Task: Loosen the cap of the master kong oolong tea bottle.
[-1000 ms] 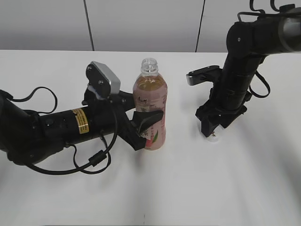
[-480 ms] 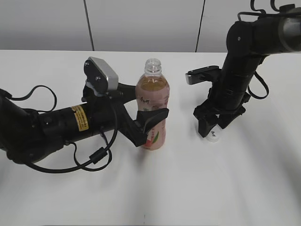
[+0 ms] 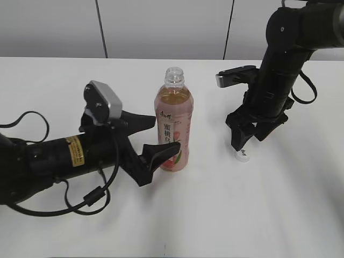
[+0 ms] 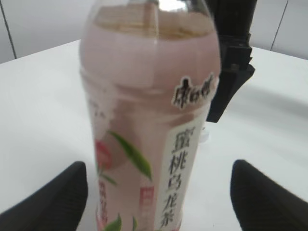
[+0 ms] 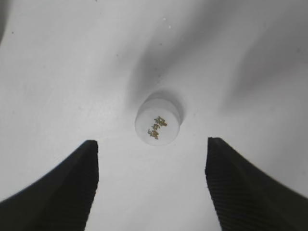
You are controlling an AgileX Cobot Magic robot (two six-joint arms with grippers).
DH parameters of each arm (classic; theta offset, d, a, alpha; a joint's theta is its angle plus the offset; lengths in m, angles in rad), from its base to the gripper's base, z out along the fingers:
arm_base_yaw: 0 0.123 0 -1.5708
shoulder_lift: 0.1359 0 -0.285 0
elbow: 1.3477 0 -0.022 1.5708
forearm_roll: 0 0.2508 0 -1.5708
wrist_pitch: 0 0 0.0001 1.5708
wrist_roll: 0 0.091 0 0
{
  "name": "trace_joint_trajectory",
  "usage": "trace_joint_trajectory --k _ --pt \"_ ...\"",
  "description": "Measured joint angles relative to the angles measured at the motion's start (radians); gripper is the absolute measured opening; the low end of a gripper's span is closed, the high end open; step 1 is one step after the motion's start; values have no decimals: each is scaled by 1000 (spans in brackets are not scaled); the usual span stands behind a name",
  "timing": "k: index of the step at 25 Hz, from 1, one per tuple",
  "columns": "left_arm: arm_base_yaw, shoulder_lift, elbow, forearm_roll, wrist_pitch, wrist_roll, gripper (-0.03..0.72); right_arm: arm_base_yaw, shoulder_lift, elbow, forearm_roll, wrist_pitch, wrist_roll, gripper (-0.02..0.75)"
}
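The master kong oolong tea bottle (image 3: 172,126) stands upright on the white table with its neck open and no cap on it. In the left wrist view the bottle (image 4: 149,110) fills the middle, between the two jaws and apart from both. My left gripper (image 3: 152,138) is open just left of the bottle. The white cap (image 3: 242,156) lies on the table to the right. In the right wrist view the cap (image 5: 158,121) lies top up just beyond my open jaws. My right gripper (image 3: 248,133) is open and empty, hanging just above the cap.
The white table (image 3: 215,215) runs wide on all sides. A grey panelled wall (image 3: 161,27) stands behind its far edge. The right arm's dark links (image 3: 290,43) rise at the upper right. Cables trail from the left arm (image 3: 54,161).
My left gripper has opened, let go of the bottle and pulled back to the left. My right gripper has risen a little off the cap, which stays on the table.
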Motion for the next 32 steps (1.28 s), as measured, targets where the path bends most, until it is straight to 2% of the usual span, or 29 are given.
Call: trace_joint_trajectory --k 3,8,13,16,19,24,27,29,32 --pt "42 -31 82 -6 -46 0 547 0 -1 0 0 11 9 523" --pt "148 -95 194 -82 -98 -2 547 0 -1 0 -1 46 22 523" --pt "226 -111 215 -197 -77 -99 508 0 -1 0 -2 53 32 523" --pt "257 -111 215 -283 -24 -120 492 0 -1 0 -2 58 35 523" --pt "300 -111 215 -317 53 -126 489 0 -1 0 -2 61 36 523" --pt "389 -111 215 -323 164 -135 486 -1 -1 0 -2 63 37 523" --pt "449 -117 215 -307 176 -214 486 -1 -1 0 0 63 37 523" --pt "504 -136 213 -255 194 -282 486 -1 -1 0 0 63 37 523" --pt "583 -186 174 -111 289 -368 486 -1 -1 0 0 61 37 523"
